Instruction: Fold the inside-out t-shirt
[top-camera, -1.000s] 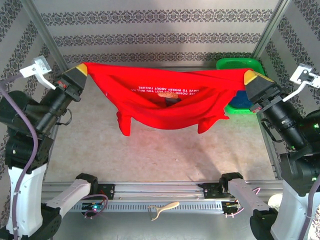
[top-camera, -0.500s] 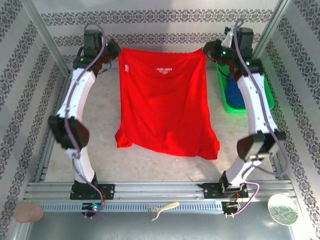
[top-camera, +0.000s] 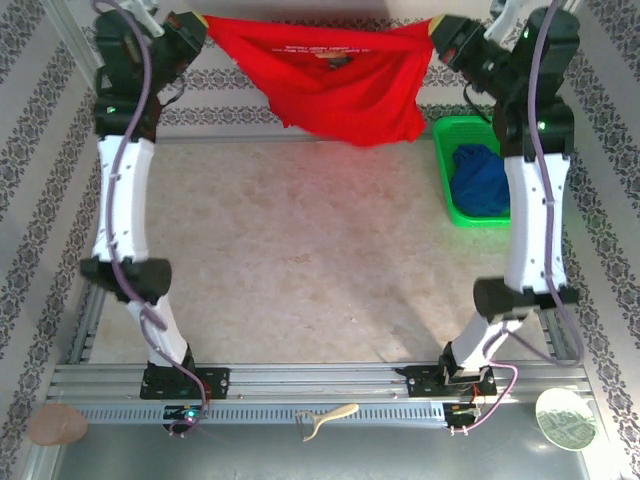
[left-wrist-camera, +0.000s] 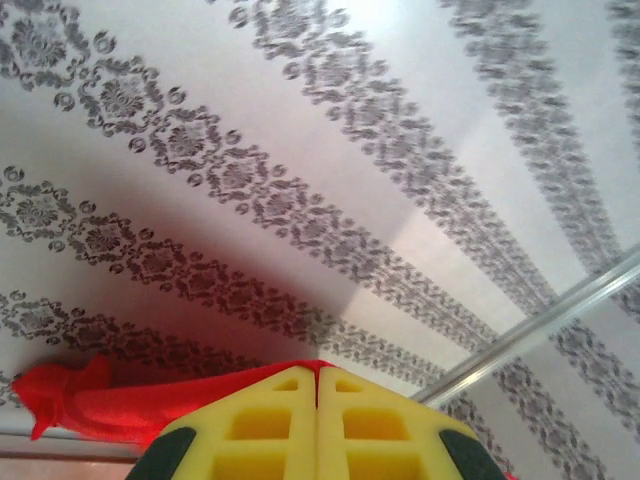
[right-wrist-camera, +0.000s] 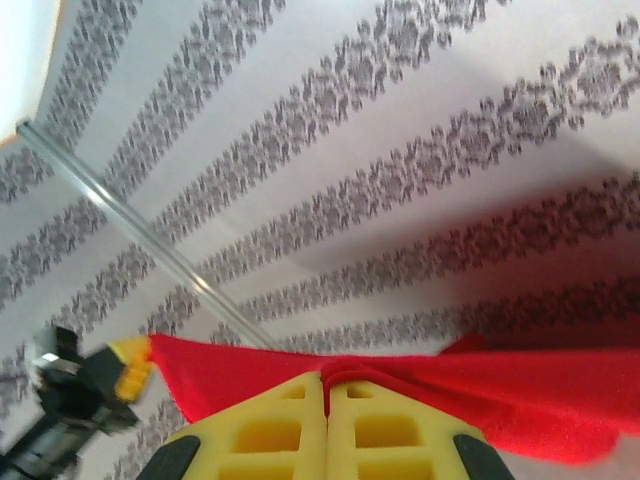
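At the near edge of the table (top-camera: 300, 260), a pale utensil (top-camera: 325, 418) is seen lying by the metal rail (top-camera: 300, 378) that carries the two arm bases. Toward the far right corner, a green basket (top-camera: 442, 170) is set on the table, and a dark blue garment (top-camera: 480, 180) is bundled inside it. Above the far edge, the inside-out t-shirt (top-camera: 340, 85) is held in the air before the patterned back wall (top-camera: 300, 15), stretched between the two raised arms and sagging in the middle, with white lettering visible near its upper edge. One upper corner is clamped in the left gripper (top-camera: 198, 22), the other in the right gripper (top-camera: 436, 36). In both wrist views the yellow fingers (left-wrist-camera: 265, 425) are seen pressed together, with red cloth pinched between them.
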